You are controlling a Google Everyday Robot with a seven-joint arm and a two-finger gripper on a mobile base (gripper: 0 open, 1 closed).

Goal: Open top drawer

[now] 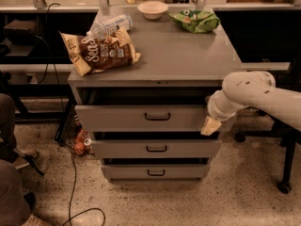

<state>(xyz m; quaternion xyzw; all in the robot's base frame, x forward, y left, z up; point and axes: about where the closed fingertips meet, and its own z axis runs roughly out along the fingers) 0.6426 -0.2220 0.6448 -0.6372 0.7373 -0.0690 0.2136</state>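
The grey metal cabinet has three drawers. The top drawer [141, 117] has the tallest, widest front panel and a small black centre handle [157, 117]; it stands pulled out a little, with a dark gap above it. The middle drawer [155, 149] and bottom drawer [155, 172] are narrower and also slightly out. My white arm [256, 95] comes in from the right. My gripper [210, 125] hangs at the right end of the top drawer's front, well right of the handle.
On the cabinet top [183, 55] lie a brown chip bag [99, 51], a plastic bottle [109, 25], a white bowl [153, 9] and a green bag [195, 20]. Cables and cans [81, 142] lie on the floor at the left. A dark stand with a caster [283, 186] is at the right.
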